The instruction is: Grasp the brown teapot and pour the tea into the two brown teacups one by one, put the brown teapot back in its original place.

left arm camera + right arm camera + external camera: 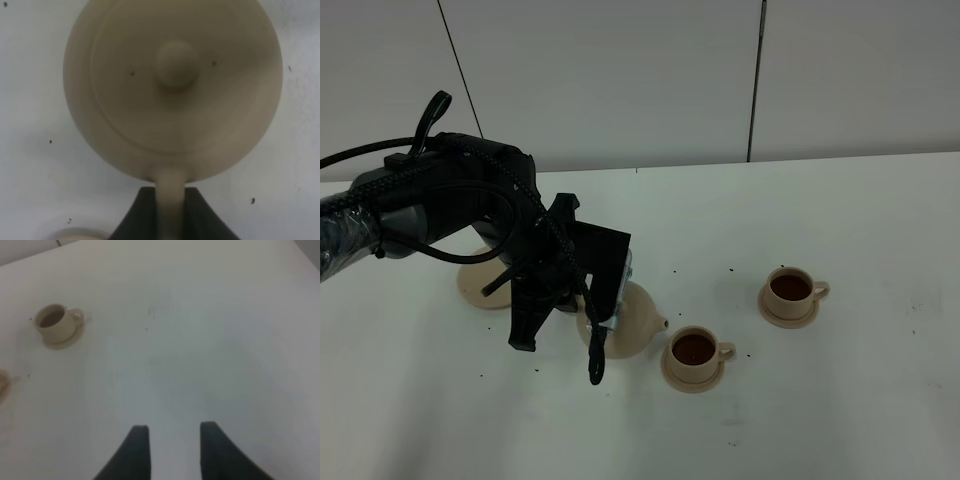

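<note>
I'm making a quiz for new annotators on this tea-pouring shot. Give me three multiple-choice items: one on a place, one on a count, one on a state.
1. Where is the brown teapot relative to the large saucer?
A. Sitting on it
B. Off it, on the side nearer the teacups
C. Behind the far teacup

2. How many teacups hold dark tea?
A. None
B. One
C. Two

3. What is the left hand doing?
A. Shut on the teapot's handle
B. Open above a teacup
C. Resting on the table

Answers: 1 B, the saucer lies partly visible behind the arm. 2 C, the near teacup and far teacup both show dark tea. 3 A, the left wrist view shows its fingers clamping the handle.
</note>
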{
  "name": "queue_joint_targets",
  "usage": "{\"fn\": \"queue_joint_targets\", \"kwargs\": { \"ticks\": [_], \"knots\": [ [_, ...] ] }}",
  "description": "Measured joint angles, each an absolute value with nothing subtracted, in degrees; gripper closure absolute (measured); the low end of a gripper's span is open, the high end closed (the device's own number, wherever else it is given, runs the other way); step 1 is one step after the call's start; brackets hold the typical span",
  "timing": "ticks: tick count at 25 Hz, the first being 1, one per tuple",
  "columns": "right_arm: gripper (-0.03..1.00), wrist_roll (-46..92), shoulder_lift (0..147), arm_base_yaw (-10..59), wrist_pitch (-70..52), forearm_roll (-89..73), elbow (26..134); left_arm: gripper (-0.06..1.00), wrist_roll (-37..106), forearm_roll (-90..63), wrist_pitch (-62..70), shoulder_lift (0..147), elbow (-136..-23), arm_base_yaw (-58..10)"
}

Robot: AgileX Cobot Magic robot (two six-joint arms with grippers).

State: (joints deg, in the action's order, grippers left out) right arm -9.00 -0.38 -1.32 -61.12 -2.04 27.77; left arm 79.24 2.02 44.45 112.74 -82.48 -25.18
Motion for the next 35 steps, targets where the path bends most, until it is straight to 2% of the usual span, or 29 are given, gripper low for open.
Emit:
{"fn": "queue_joint_targets", "kwargs": {
  "ticks": [8, 13, 22, 35],
  "knots": [
    [0.73, -9.00, -0.38, -1.32, -61.12, -2.04, 27.77, 0.78, 78.93, 1.96, 44.75, 112.74, -82.48, -25.18],
    [0.73, -9.00, -0.38, -1.32, -61.12, -2.04, 27.77, 0.78, 72.97, 1.82, 45.90, 112.74, -82.48, -23.41],
    [0.73, -9.00, -0.38, -1.32, -61.12, -2.04, 27.77, 0.78, 48.86, 3.30, 45.91, 110.47, -82.48, -19.69],
    [0.73, -9.00, -0.38, -1.32, -61.12, -2.20, 27.77, 0.78, 0.47, 19.11, 51.23, 109.54, -82.48, -17.22]
  ]
}}
